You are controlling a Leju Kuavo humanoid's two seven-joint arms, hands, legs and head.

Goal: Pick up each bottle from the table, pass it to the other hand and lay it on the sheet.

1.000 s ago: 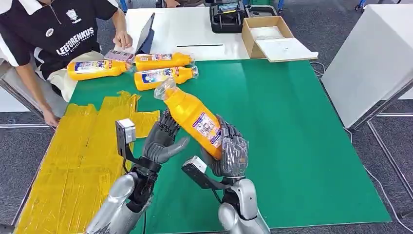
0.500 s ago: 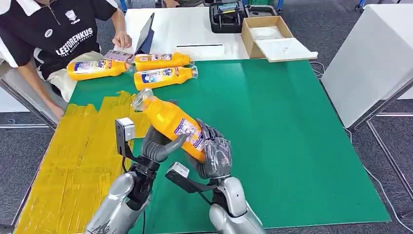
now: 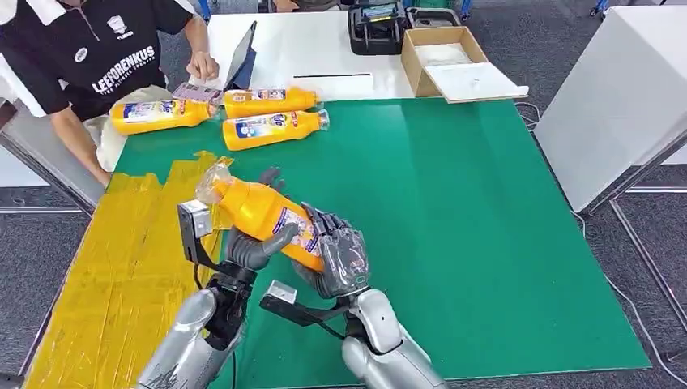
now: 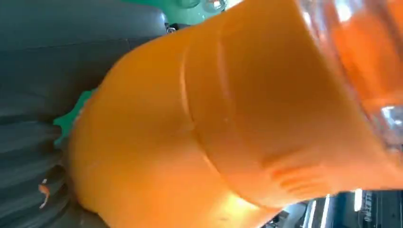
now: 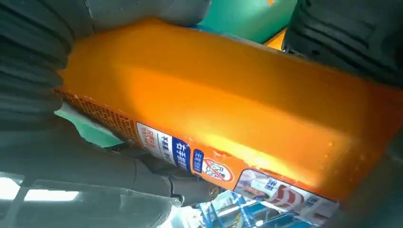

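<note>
A lab: green-matted test table [image 3: 486, 243], seated person [image 3: 89, 57] watching

Silver arms [image 3: 186, 344]; dark grey hands, left hand [image 3: 247, 243], right hand [image 3: 340, 263]; black wrist cables.

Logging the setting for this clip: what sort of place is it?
Probably a lab or robot data-collection room, not a home. A green mat and yellow sheet form a staged work surface, three identical orange bottles wait in a cluster, and a person sits beside a tablet.
</note>
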